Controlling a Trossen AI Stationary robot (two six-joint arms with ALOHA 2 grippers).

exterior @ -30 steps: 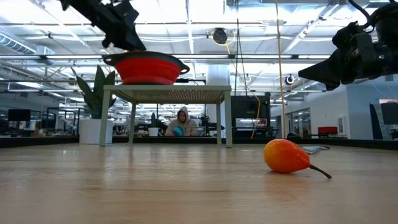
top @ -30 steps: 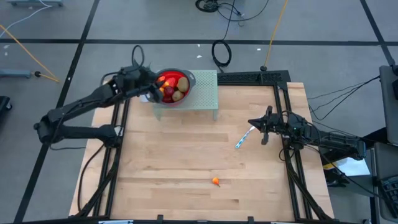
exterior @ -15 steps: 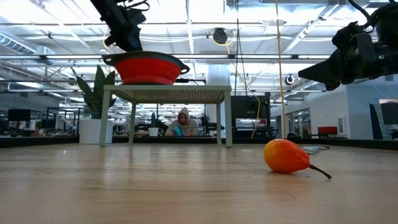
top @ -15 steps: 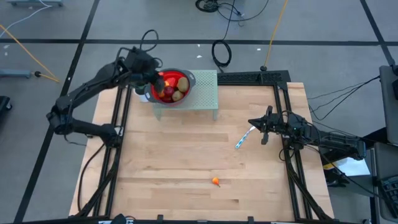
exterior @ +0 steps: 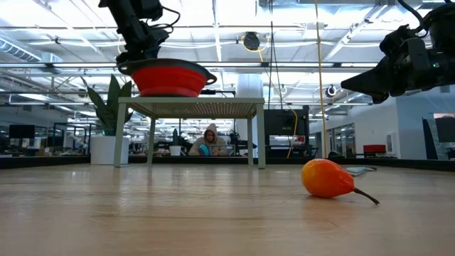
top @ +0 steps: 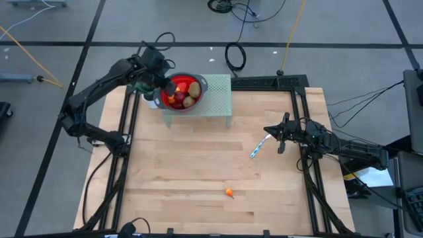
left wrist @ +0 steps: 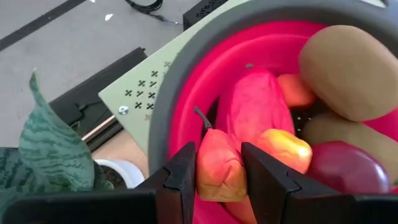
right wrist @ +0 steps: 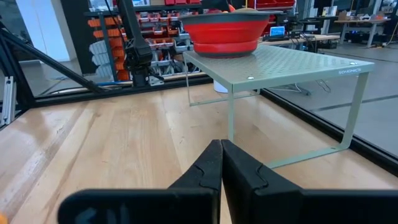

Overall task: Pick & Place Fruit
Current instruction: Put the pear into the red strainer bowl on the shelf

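1. Your left gripper (left wrist: 214, 171) is clamped on a small red-orange pear-shaped fruit (left wrist: 216, 163), holding it just over the left rim of the red bowl (top: 200, 84) at the table's far left.
2. This reads as the placing step — the fruit is above the bowl but not yet let go. Next you would open the fingers so it drops among the pieces already inside: a brownish-green oval (left wrist: 349, 71), a dark red round one (left wrist: 346, 176) and others.
3. The bowl sits on a pale green perforated stand (top: 219, 100); keep the fingers off its grey rim.
4. Your right gripper (top: 279, 135) waits closed and empty at the right side, near a blue-and-white stick (top: 258, 147).
5. One orange fruit (exterior: 325, 178) lies on the near part of the table (top: 192, 165) — well apart from both arms, nothing blocking it.
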